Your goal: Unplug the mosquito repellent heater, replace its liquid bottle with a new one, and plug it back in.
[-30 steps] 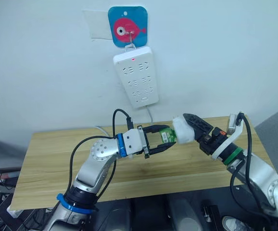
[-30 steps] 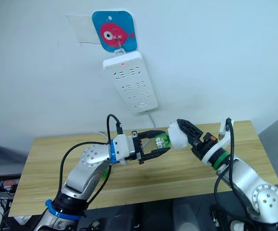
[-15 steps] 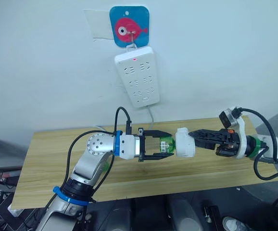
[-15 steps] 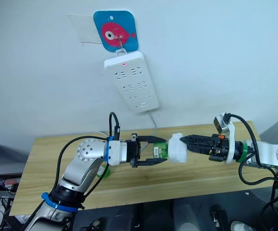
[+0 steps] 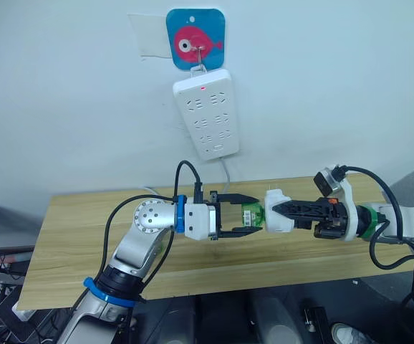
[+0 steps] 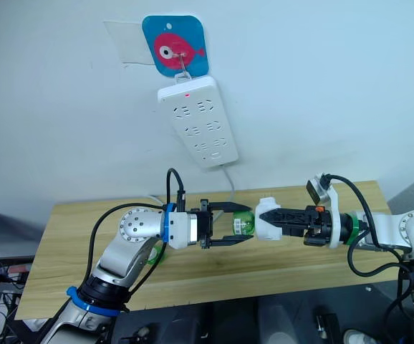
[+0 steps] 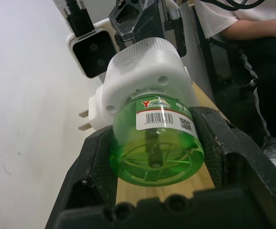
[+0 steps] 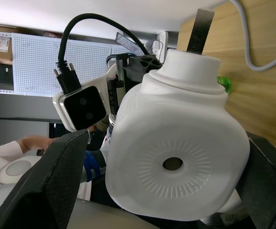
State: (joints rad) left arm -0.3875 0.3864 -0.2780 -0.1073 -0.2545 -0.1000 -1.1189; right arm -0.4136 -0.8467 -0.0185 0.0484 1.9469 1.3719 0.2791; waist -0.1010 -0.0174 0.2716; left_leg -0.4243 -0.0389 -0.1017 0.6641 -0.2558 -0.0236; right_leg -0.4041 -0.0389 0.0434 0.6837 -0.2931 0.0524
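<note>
The white mosquito repellent heater hangs in the air above the wooden table, lying sideways between my two arms. My right gripper is shut on its white body; the vent face looks back along the fingers. A green liquid bottle sticks out of the heater toward my left arm. My left gripper is shut on that bottle, one black finger pressed against each side. The heater's two plug prongs stand bare. A bit of green shows on the table behind my left forearm.
A long white power strip with a red light hangs on the wall under a blue fish hook, its cable dropping onto the table. A person in a white shirt sits beyond the table's front side.
My right arm has swung from slanting toward the back left to pointing straight left, and the heater has turned with it. The left gripper has stayed around the green bottle and shifted slightly right.
</note>
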